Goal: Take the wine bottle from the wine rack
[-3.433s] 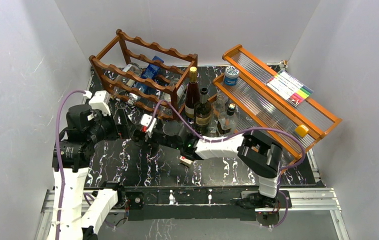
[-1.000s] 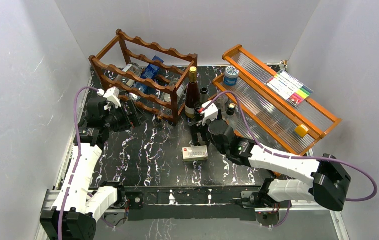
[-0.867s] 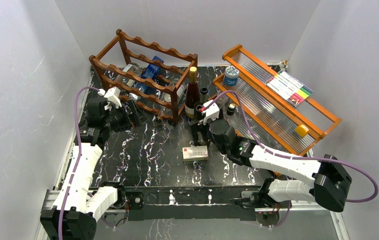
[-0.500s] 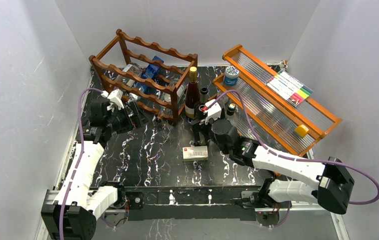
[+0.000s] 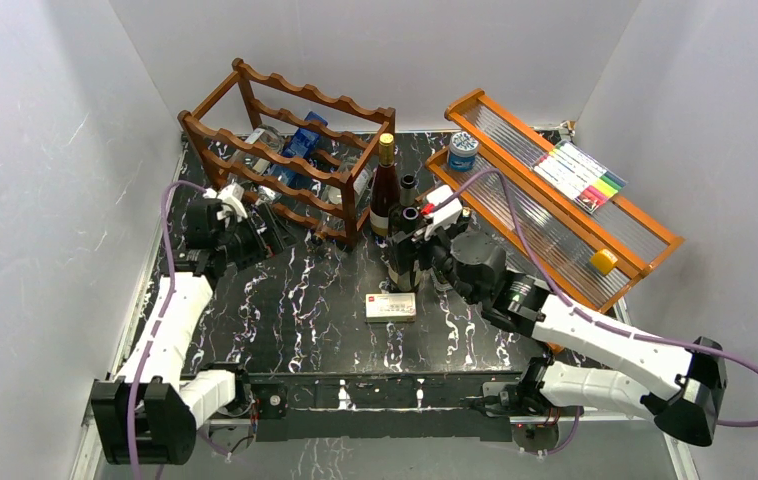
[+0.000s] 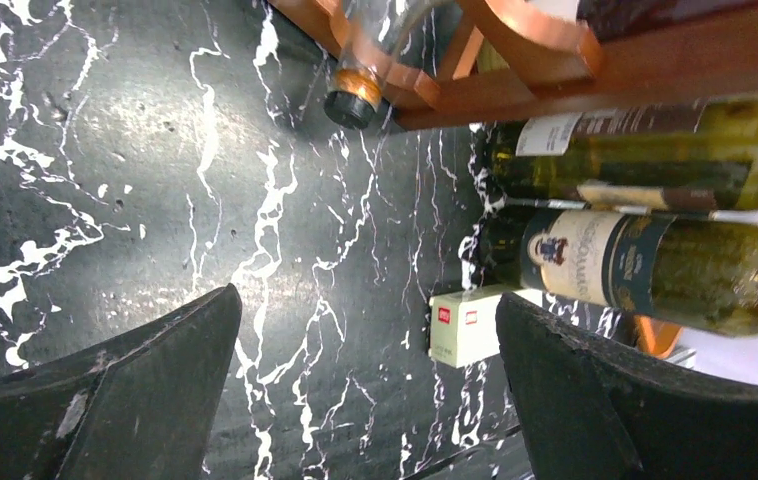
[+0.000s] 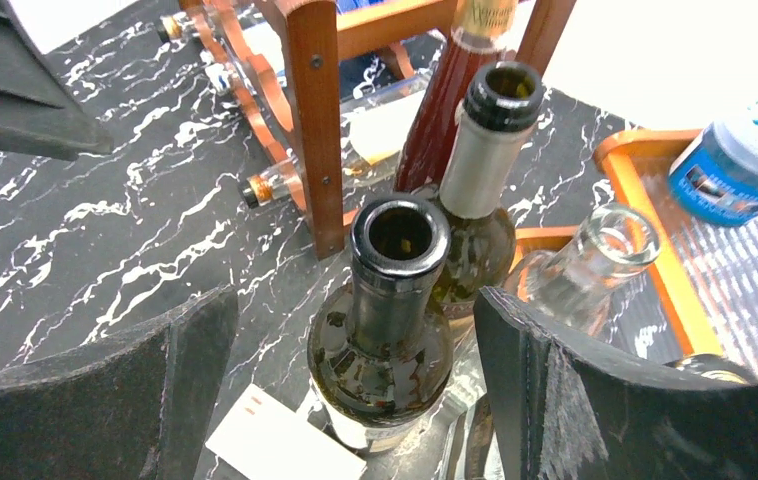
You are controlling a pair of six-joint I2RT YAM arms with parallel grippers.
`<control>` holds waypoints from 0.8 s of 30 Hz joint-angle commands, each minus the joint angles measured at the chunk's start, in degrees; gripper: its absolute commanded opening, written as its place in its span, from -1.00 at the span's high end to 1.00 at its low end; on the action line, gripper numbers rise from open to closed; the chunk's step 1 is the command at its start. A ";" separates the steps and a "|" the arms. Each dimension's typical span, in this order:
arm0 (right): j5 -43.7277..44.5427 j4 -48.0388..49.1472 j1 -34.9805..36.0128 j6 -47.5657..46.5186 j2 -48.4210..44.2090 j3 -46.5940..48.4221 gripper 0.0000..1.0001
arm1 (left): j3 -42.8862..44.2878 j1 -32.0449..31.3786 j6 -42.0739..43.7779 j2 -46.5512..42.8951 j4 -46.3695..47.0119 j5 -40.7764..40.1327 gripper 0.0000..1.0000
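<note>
Left wrist view shows the wine bottle (image 6: 353, 98) best. It is clear glass and lies low in the wine rack (image 5: 312, 97), with its amber-collared neck poking out past the scalloped rail toward the open tabletop (image 5: 285, 320). I judge it stiff, smooth and breakable, likely to slide in a loose pinch and to hang heavy at the body end. The neck just behind the collar looks like the only part within reach, and the bottle should be drawn out along its own length so it clears the rail. The rack stands in the far left corner of the tabletop. The left gripper (image 6: 365, 300) hangs near that neck, jaws wide apart and holding nothing. The right gripper (image 7: 353, 300), also spread, straddles an upright dark green bottle (image 7: 385, 350) near the middle of the tabletop, with a gap showing on either side.
</note>
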 commanded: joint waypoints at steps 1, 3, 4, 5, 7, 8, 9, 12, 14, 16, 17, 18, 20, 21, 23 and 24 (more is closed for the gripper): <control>-1.40 -0.39 -0.05 -4.48 -3.15 4.73 -0.96 | -0.23 7.77 -2.71 2.04 5.42 6.97 -0.96; -1.32 -1.34 -0.02 -5.64 -4.39 5.85 -0.96 | -2.77 14.41 -6.23 3.48 10.78 14.49 -0.96; -1.27 -1.53 -0.07 -6.18 -5.04 6.08 -0.96 | -4.17 17.23 -8.31 4.69 14.17 17.41 -0.96; -1.26 -1.51 -0.04 -6.72 -5.72 6.21 -0.96 | -5.52 19.15 -10.48 6.34 16.99 19.59 -0.96; -1.14 -1.44 -0.05 -7.46 -7.12 5.94 -0.96 | -10.09 22.10 -17.64 10.31 26.95 24.33 -0.96; -1.20 -1.19 -0.05 -7.66 -7.74 5.62 -0.96 | -12.80 22.81 -23.12 12.37 34.70 26.24 -0.96; -1.38 -0.78 -0.01 -7.94 -8.30 5.19 -0.96 | -15.19 23.43 -28.37 14.86 42.80 27.32 -0.95; -2.51 -0.40 0.00 -8.35 -9.54 4.40 -0.96 | -18.09 23.74 -37.20 22.67 60.42 27.91 -0.88; -3.19 -0.95 -0.02 -8.39 -10.40 4.18 -0.96 | -16.94 23.73 -35.74 26.62 61.08 25.54 -0.86; -3.48 -1.06 -0.07 -8.57 -11.55 3.44 -0.96 | -15.42 23.74 -34.58 29.06 60.98 22.90 -0.83; -3.38 -0.95 -0.06 -8.75 -12.24 3.03 -0.96 | -14.87 23.73 -34.17 30.30 60.96 20.83 -0.81; -3.16 -0.74 -0.01 -8.84 -12.93 2.45 -0.96 | -14.23 23.77 -33.96 31.77 61.66 19.38 -0.77; -2.63 0.05 -0.04 -9.13 -14.18 1.29 -0.96 | -13.15 23.37 -35.07 35.07 64.19 17.32 -0.72; -2.45 0.34 -0.05 -9.27 -14.71 0.83 -0.96 | -12.62 22.93 -35.74 36.93 66.20 16.52 -0.68; -2.12 0.60 0.01 -9.39 -15.38 0.26 -0.96 | -11.08 21.88 -36.24 40.95 68.46 14.33 -0.63; -2.03 0.60 -0.04 -9.46 -15.59 0.23 -0.96 | -10.45 21.36 -36.79 42.79 69.95 13.31 -0.60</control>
